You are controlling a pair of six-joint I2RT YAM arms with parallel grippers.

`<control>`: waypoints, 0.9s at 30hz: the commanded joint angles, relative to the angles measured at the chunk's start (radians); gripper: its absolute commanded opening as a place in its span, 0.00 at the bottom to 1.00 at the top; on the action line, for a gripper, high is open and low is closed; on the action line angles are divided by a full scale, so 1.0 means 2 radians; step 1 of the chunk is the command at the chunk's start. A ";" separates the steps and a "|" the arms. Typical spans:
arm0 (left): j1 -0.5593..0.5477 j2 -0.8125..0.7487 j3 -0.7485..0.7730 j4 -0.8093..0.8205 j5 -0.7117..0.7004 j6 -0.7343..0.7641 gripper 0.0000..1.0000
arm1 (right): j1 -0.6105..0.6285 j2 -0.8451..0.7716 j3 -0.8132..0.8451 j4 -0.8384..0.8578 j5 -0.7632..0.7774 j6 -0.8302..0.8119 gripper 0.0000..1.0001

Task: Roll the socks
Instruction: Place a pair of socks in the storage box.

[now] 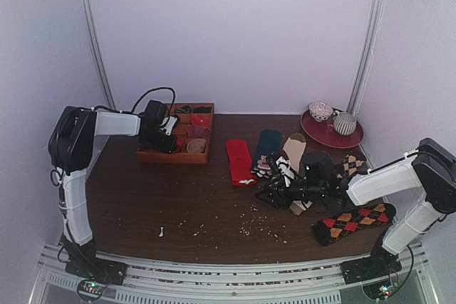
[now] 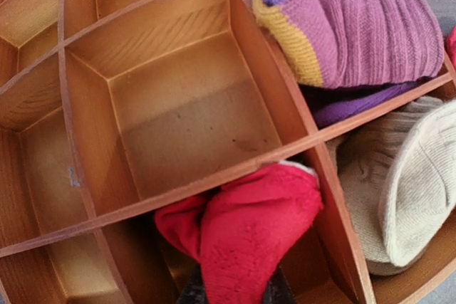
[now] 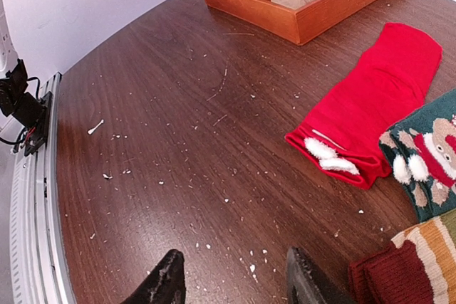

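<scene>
Seen from above, a dark table [image 1: 178, 197] holds a wooden tray [image 1: 171, 158] at the far left. Flat socks lie right of the middle: a red sock [image 1: 240, 161], a teal sock [image 1: 268, 142] and a beige sock [image 1: 294, 149]. An argyle sock [image 1: 354, 222] lies at the near right, and a red plate [image 1: 353, 139] with two bowls sits at the far right.

From above, the left gripper [image 2: 236, 291] hangs over the tray, and what its fingers hold is too small to make out. The left wrist view fills that in. A red roll [image 2: 242, 236] sits in one compartment. Two dark fingertips at the bottom edge appear closed on it, though the frame cuts them off. A purple roll [image 2: 370, 26] and a beige roll [image 2: 413, 190] fill the compartments to the right.

From above, the right gripper [image 3: 235, 282] is a dark mass that hides the near ends of some of the middle socks. Its wrist view shows its fingers apart with nothing between them, over wood scattered with crumbs [image 3: 214, 201]. That view shows the white mark on the red sock's end and the cream and red pattern on the teal sock. It also shows a striped sock [image 3: 406, 261], cut off at the lower right corner.
</scene>
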 commanded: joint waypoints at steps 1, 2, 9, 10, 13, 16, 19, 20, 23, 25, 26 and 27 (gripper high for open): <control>0.000 0.062 -0.001 -0.069 -0.035 0.003 0.00 | -0.003 0.002 -0.007 0.013 -0.003 0.007 0.49; -0.002 0.068 0.004 -0.073 -0.039 0.005 0.00 | -0.003 0.004 -0.007 0.014 -0.004 0.007 0.49; -0.010 0.087 0.012 -0.094 -0.053 0.010 0.00 | -0.004 0.008 -0.009 0.019 -0.005 0.009 0.48; -0.011 0.086 0.013 -0.094 -0.051 0.009 0.05 | -0.004 0.009 -0.008 0.020 -0.006 0.010 0.48; -0.013 0.075 0.012 -0.086 -0.040 0.005 0.23 | -0.003 0.010 -0.007 0.020 -0.007 0.010 0.48; -0.013 0.056 0.007 -0.066 -0.038 0.002 0.28 | -0.003 0.006 -0.006 0.018 -0.007 0.009 0.48; -0.013 0.046 0.019 -0.063 -0.034 0.005 0.31 | -0.003 0.002 -0.005 0.012 -0.006 0.007 0.48; -0.013 0.043 0.024 -0.063 -0.032 0.007 0.32 | -0.003 0.001 -0.005 0.010 -0.005 0.006 0.48; -0.013 0.036 0.038 -0.064 -0.031 0.011 0.36 | -0.003 0.000 -0.001 0.008 -0.004 0.005 0.49; -0.013 0.031 0.047 -0.071 -0.029 0.015 0.36 | -0.003 0.001 0.000 0.006 -0.005 0.005 0.49; -0.012 0.028 0.051 -0.072 -0.026 0.016 0.38 | -0.003 0.002 0.001 0.007 -0.005 0.005 0.48; -0.013 0.024 0.053 -0.072 -0.022 0.017 0.39 | -0.003 0.003 0.003 0.006 -0.005 0.005 0.48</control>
